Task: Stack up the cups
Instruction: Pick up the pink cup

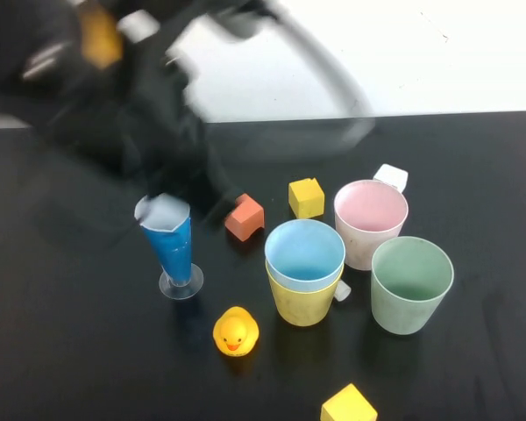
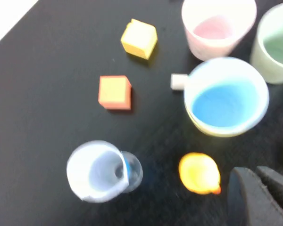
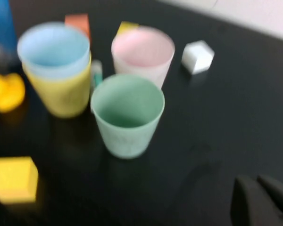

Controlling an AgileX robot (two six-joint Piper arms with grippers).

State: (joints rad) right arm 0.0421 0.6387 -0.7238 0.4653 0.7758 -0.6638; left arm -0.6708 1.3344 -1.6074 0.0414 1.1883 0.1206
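Note:
The light blue cup (image 1: 304, 250) sits nested inside the yellow cup (image 1: 303, 303) at mid table. The pink cup (image 1: 370, 215) stands behind them to the right, and the green cup (image 1: 411, 281) stands at the right front. My left arm (image 1: 149, 96) is a dark blur high over the back left, away from the cups. My left gripper (image 2: 257, 175) is shut and empty above the table near the duck. My right gripper (image 3: 255, 181) is shut and empty, off to the side of the green cup (image 3: 127, 113); it does not show in the high view.
A tall blue glass (image 1: 171, 241) stands left of the cups. A yellow duck (image 1: 235, 331) lies in front. An orange block (image 1: 245, 217), a yellow block (image 1: 306, 196) and a white block (image 1: 391, 177) lie behind. Another yellow block (image 1: 348, 405) lies at the front edge.

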